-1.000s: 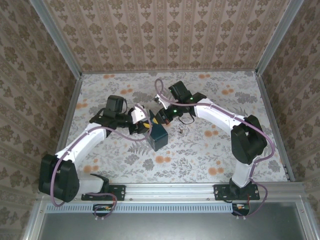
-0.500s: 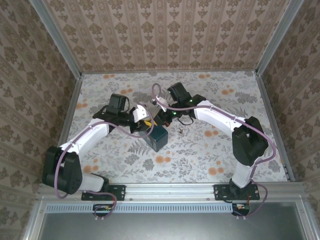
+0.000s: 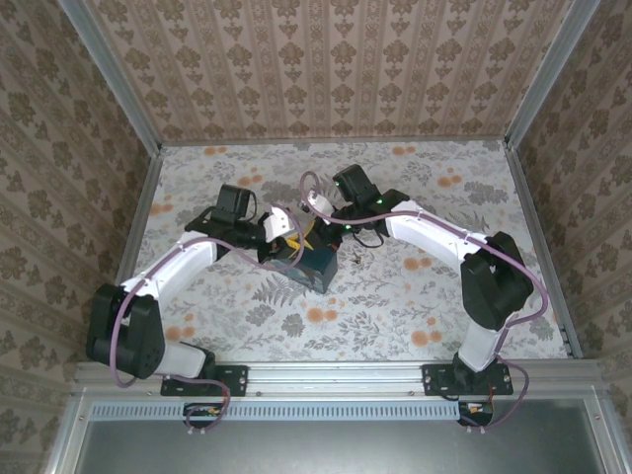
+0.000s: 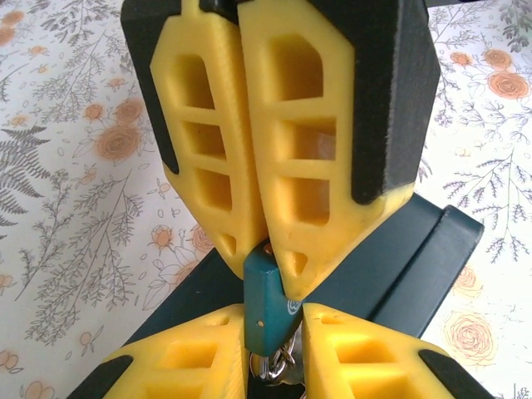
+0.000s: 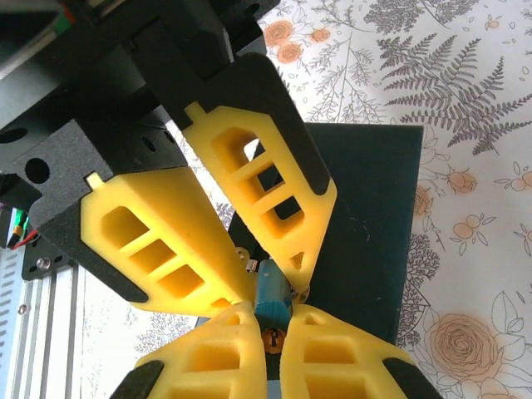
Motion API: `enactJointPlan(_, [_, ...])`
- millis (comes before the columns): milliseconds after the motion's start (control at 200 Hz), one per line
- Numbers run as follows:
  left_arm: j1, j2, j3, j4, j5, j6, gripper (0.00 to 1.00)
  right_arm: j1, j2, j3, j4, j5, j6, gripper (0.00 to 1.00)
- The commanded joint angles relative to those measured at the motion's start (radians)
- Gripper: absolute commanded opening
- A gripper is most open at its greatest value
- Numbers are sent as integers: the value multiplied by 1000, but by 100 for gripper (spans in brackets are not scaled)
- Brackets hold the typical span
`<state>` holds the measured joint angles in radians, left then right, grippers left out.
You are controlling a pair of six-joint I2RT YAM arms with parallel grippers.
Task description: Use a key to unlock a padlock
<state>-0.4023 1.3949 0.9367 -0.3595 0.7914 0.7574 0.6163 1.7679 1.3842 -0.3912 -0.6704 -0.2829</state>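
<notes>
Two grippers meet above the dark box [image 3: 318, 269], near its 12 o'clock edge in the top view, the left gripper [image 4: 273, 316] reaching in from 9 o'clock and the right gripper [image 5: 270, 326] from 3. Over the last second the left jaws have narrowed until they pinch the padlock [image 4: 266, 291] by its sides; the right ones sit clamped on the key [image 5: 270, 337] (a brown sliver at the lock's end). With the body braced, turning the key looks next
</notes>
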Motion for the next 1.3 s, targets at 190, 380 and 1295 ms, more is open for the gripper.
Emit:
enactJointPlan(190, [-11,20,-24,27,114,49,29,17,-35,2,71,-52,-90,0])
enactJointPlan(380, [-8,26,-19,-16,96,80,12,17,-25,10,73,-64,-103,0])
enactJointPlan(1295, [9,-29,-56,-56,26,152,0,-123,-263,-193,229,104,212,59])
